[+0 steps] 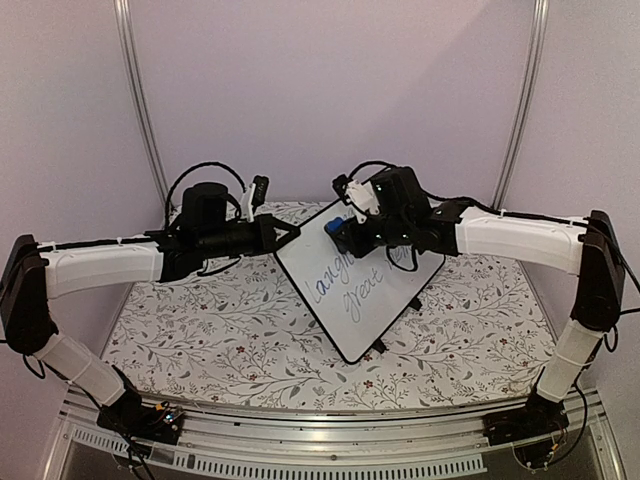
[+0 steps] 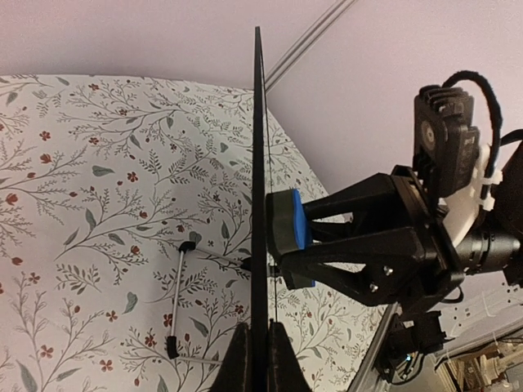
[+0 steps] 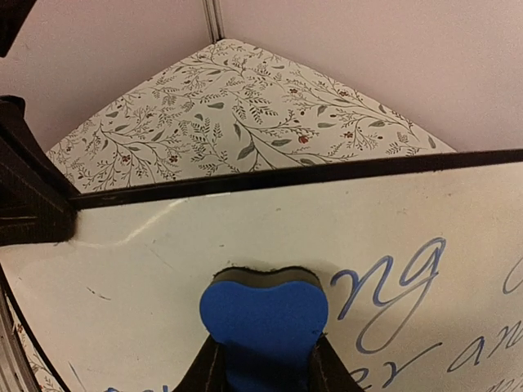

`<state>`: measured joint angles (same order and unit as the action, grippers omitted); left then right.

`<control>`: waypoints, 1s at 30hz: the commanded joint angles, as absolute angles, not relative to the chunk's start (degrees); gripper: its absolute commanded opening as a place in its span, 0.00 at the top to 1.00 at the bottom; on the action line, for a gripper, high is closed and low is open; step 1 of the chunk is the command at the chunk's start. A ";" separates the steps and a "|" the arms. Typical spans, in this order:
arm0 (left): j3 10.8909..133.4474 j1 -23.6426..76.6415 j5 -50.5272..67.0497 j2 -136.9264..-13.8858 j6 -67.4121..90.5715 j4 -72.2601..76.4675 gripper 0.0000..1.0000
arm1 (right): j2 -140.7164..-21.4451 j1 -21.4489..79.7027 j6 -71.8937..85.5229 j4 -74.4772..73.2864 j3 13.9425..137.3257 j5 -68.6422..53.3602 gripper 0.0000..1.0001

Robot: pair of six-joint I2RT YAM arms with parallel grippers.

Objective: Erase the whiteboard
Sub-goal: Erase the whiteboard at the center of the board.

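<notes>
The whiteboard [image 1: 338,325] is held tilted above the table, with blue cursive writing [image 3: 392,286] on its face. My left gripper [image 1: 288,236] is shut on the board's left rim. In the left wrist view the board [image 2: 258,147] shows edge-on, pinched between the fingertips of that gripper [image 2: 260,339]. My right gripper [image 1: 347,234] is shut on a blue eraser [image 1: 333,230], whose dark felt face presses against the board's upper part. In the right wrist view the eraser [image 3: 263,314] sits on the white surface [image 3: 163,261] just left of the writing, between that gripper's fingers [image 3: 263,355].
The table [image 1: 220,330] wears a floral-patterned cloth. The board's wire stand [image 2: 177,302] hangs behind it over the cloth. Pale walls and metal frame posts [image 1: 140,100] close in the back, and an aluminium rail [image 1: 330,425] runs along the near edge.
</notes>
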<state>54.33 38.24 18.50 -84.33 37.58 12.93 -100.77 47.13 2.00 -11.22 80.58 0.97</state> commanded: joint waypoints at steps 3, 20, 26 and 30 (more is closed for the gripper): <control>53.18 40.00 26.38 -83.46 36.23 14.02 1.00 | -98.28 46.77 3.57 -11.84 72.16 0.59 0.82; 53.00 39.99 25.92 -83.08 36.12 14.04 1.00 | -101.72 45.28 2.55 -12.48 81.85 -1.57 0.82; 53.09 39.99 26.16 -83.03 36.12 14.05 1.00 | -101.11 45.26 3.53 -11.62 77.52 -2.34 0.82; 53.09 40.05 26.29 -82.99 36.25 14.14 1.00 | -99.51 45.26 4.44 -10.50 72.88 -2.25 0.82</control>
<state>53.78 38.20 18.63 -84.31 37.85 13.58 -99.85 45.67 3.44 -9.06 77.65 -1.96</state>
